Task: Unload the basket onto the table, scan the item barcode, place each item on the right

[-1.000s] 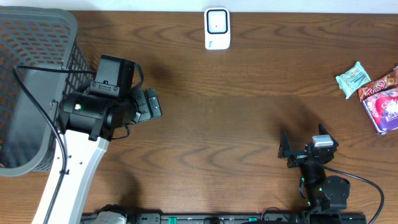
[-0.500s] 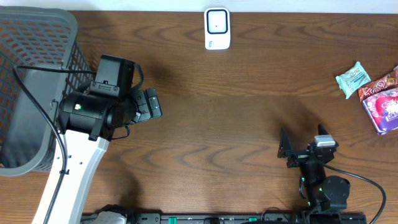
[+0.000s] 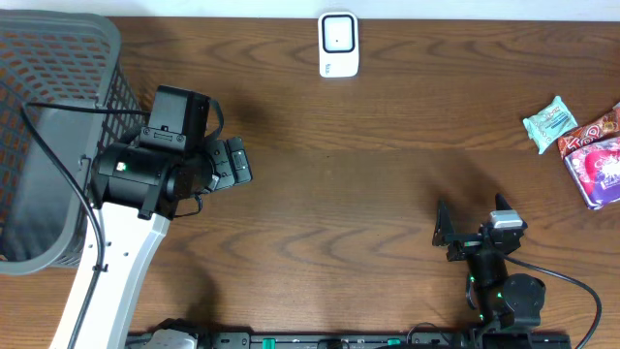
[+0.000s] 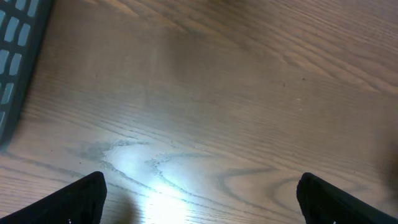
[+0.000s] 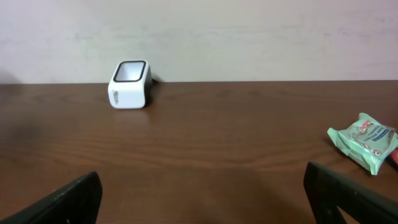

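Note:
The white barcode scanner [image 3: 338, 44] stands at the back middle of the table and shows far left in the right wrist view as the scanner [image 5: 129, 76]. The items lie at the right edge: a green packet [image 3: 550, 121], also seen as the packet [image 5: 367, 140], and red and pink packets [image 3: 599, 160]. My left gripper [image 3: 235, 161] hovers open over bare wood beside the basket; in its own view the left gripper [image 4: 202, 205] holds nothing. My right gripper [image 3: 473, 221] rests open near the front right, and the right gripper [image 5: 202, 199] is empty, facing the scanner.
A large grey mesh basket [image 3: 48, 116] fills the left end of the table, and its wall [image 4: 15, 50] shows at the left of the left wrist view. A pale wall runs behind the table's far edge.

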`<state>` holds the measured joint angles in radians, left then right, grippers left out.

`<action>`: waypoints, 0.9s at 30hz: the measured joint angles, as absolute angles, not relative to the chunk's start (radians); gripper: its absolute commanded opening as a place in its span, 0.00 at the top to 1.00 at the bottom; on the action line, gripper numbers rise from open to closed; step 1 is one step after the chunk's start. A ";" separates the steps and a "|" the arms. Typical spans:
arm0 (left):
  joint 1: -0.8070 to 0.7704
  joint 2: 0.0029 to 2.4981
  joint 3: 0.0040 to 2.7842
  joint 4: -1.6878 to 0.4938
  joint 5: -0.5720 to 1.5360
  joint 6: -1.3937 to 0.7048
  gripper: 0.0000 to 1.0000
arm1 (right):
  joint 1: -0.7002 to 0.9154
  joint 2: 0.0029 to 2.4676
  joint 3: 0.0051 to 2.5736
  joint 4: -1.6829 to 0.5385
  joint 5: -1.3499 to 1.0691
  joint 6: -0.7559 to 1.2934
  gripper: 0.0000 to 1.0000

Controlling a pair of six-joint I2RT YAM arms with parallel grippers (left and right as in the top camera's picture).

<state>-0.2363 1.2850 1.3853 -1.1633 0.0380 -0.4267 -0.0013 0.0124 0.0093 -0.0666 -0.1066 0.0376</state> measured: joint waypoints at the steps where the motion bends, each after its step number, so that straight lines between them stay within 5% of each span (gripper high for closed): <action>1: -0.236 1.285 1.385 -1.163 0.038 -0.427 0.02 | -0.001 0.012 0.009 -0.067 -0.107 0.038 0.01; 27: -0.236 1.150 1.295 -1.156 0.023 -0.426 0.02 | -0.001 0.012 0.009 -0.066 -0.107 0.038 0.01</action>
